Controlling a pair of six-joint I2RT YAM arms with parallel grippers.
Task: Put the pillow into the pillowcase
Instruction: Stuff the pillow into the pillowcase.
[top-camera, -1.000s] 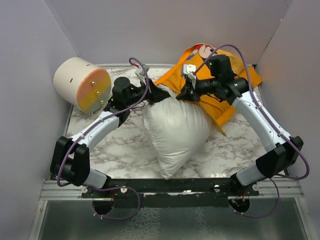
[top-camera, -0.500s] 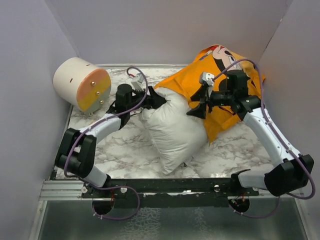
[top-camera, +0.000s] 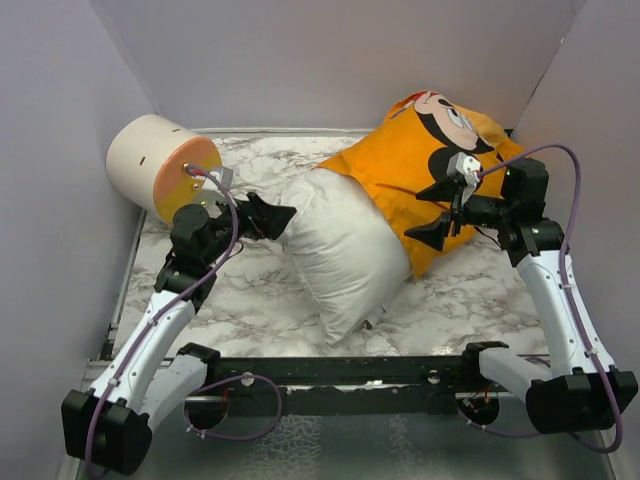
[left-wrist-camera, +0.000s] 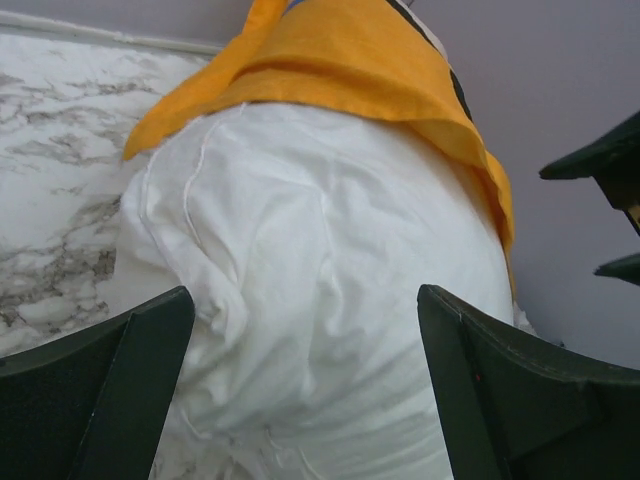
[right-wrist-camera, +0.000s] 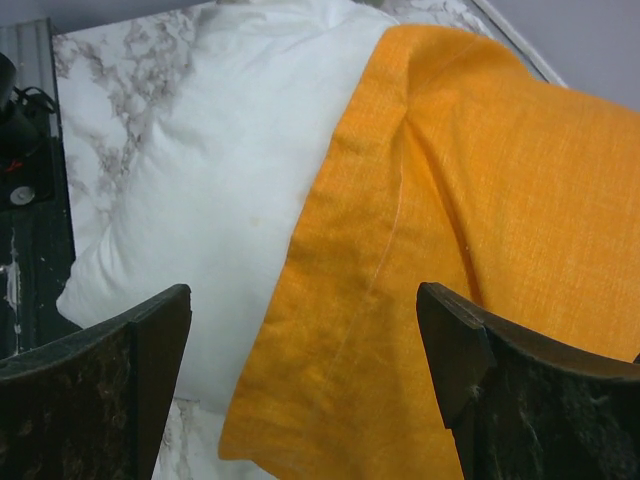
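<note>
Pillow (top-camera: 345, 262): on table (top-camera: 240, 300), far half inside pillowcase (top-camera: 425, 160), near half bare.
Left gripper (top-camera: 272, 218): just left of pillow, fingers apart, empty.
Right gripper (top-camera: 432, 212): right of pillow, over case hem, fingers apart, empty.
Risk: unheld case could slide back off, since the plump filling pushes against the hem.

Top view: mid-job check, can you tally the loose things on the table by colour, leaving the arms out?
White: 1, the pillow
Orange-yellow: 1, the pillowcase, pulled partway over the pillow's far end
Cream with an orange face: 1, the cylinder at the far left
Total: 3
</note>
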